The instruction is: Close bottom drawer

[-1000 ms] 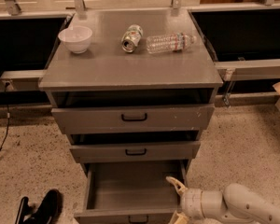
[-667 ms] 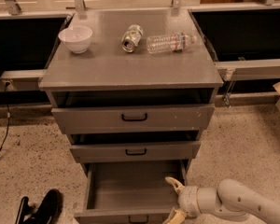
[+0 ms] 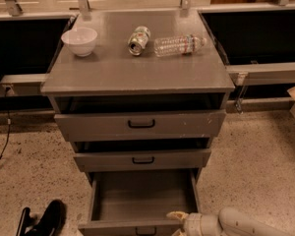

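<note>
The bottom drawer (image 3: 142, 200) of the grey cabinet is pulled far out, its deep plain grey box empty. Its front panel (image 3: 128, 228) lies at the lower frame edge, with the small black handle (image 3: 146, 231) partly cut off. My gripper (image 3: 178, 219) is at the drawer's front right corner, its pale fingers (image 3: 177, 214) over the front panel's top edge, on the white arm (image 3: 236, 225) coming in from the lower right. The middle drawer (image 3: 142, 160) and the top drawer (image 3: 140, 124) above it are slightly out.
On the cabinet top (image 3: 113, 73) stand a white bowl (image 3: 79, 41), a tipped can (image 3: 138, 40) and a lying clear bottle (image 3: 179, 44). A black object (image 3: 44, 220) lies on the floor left of the drawer. Dark bays flank the cabinet; a cable (image 3: 5, 132) hangs at the left.
The gripper and arm have shifted slightly left and much lower along the drawer's front right corner. The drawer stays pulled out about as far.
</note>
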Controlling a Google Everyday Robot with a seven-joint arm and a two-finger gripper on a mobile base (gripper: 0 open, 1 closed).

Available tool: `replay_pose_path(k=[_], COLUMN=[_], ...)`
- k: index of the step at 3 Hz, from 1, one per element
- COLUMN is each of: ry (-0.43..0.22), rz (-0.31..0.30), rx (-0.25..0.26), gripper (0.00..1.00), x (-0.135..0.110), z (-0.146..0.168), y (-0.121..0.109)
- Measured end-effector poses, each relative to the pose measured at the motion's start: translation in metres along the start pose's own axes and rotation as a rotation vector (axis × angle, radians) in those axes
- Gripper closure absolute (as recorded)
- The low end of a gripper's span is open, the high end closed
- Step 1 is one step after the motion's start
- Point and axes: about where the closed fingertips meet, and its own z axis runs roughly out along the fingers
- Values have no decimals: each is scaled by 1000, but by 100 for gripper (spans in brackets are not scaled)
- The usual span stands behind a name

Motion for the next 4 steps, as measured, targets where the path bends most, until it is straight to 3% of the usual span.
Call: replay_pose_path(k=[2, 3, 4], ry=[-31, -17, 12], rz=[-13, -21, -12], rx=[-43, -37, 20], gripper=[85, 100, 100], x=[65, 84, 99], z=[42, 60, 75], y=[8, 10, 4])
